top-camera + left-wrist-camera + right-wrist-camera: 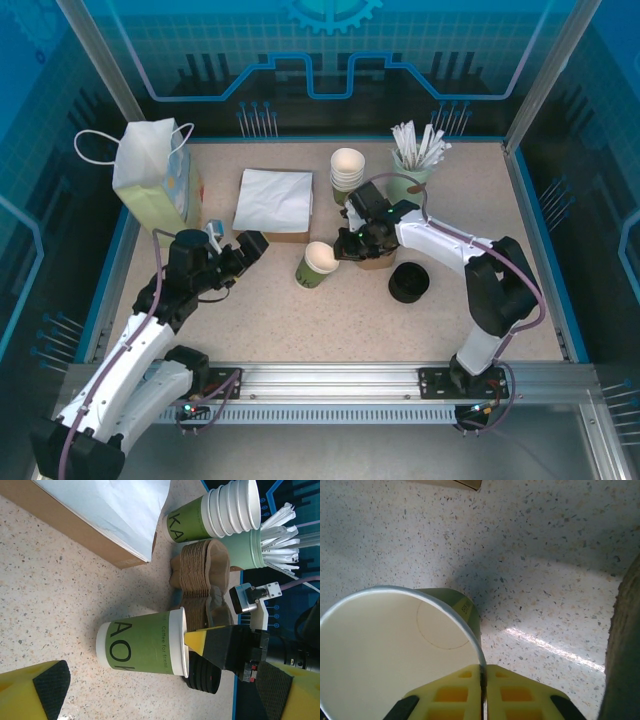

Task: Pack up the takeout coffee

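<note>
The takeout coffee is an olive-green paper cup with a white rim, tilted at the middle of the table. My right gripper is shut on the cup's rim. In the right wrist view the yellow fingers pinch the rim, one inside the cup and one outside, with the right gripper at the wall. The cup is empty and white inside. My left gripper stands open to the cup's left, apart from it. From the left wrist the cup sits ahead of the left gripper.
A brown pulp carrier stack and black lids sit just right of the cup. Behind stand stacked cups and a mint cup of sticks. A napkin box and a paper bag are at the back left.
</note>
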`<state>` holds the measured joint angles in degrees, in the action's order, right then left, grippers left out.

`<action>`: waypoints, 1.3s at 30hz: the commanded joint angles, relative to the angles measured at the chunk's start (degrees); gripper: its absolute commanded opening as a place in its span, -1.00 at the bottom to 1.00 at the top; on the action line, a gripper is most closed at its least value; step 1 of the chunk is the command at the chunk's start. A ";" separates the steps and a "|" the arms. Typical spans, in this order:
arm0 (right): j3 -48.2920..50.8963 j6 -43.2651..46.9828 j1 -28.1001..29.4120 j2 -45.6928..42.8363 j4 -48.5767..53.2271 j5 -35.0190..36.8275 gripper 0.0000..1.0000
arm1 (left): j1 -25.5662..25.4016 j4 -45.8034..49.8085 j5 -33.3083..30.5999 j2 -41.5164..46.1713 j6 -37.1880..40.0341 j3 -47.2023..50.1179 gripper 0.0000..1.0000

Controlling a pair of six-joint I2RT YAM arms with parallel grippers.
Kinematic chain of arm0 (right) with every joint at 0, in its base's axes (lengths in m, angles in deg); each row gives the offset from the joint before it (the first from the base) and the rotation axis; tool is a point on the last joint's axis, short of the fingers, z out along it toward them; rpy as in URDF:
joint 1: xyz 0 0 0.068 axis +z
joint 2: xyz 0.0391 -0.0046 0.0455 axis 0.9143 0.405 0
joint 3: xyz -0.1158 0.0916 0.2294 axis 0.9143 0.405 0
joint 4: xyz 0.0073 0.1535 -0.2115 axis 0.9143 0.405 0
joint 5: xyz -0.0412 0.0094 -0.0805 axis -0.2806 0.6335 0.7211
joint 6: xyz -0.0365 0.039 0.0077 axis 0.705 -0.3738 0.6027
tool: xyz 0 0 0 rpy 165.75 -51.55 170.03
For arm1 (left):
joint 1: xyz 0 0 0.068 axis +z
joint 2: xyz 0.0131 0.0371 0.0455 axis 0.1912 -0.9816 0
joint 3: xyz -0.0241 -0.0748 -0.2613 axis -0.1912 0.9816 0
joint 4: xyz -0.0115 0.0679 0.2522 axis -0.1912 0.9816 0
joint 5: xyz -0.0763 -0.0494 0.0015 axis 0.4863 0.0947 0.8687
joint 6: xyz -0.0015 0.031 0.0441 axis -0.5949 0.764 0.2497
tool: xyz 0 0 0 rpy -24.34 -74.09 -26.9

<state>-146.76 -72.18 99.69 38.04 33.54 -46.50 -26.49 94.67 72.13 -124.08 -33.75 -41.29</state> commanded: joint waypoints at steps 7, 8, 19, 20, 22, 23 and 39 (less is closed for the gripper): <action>-3.16 1.62 1.04 -2.33 1.55 0.29 -0.74 | -0.18 -0.89 -0.10 0.60 0.20 0.61 0.97; -3.39 1.74 1.20 -2.41 1.90 0.44 -0.71 | -0.18 -0.81 -0.06 0.58 0.27 0.61 0.97; -4.27 1.89 1.16 -6.55 2.44 -1.67 -0.28 | -0.18 -0.30 0.61 1.30 1.89 0.05 0.97; -4.21 2.37 1.23 -7.86 2.77 -0.97 -0.27 | -0.18 -0.15 1.10 1.30 2.47 -0.30 0.98; -4.05 3.45 0.92 -10.89 4.36 1.20 -0.22 | -0.22 0.28 1.70 1.30 3.43 -1.10 0.97; -3.97 3.94 0.45 -12.58 5.61 2.52 -0.19 | -0.35 0.38 2.12 1.30 4.13 -1.50 0.97; 10.62 12.60 -14.35 -32.18 22.37 10.15 0.04 | -9.55 -6.70 -1.11 -5.35 4.47 -1.65 0.97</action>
<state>-139.09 -62.00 85.88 6.19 51.18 -36.16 -35.14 92.03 72.37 -128.47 -29.64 -42.36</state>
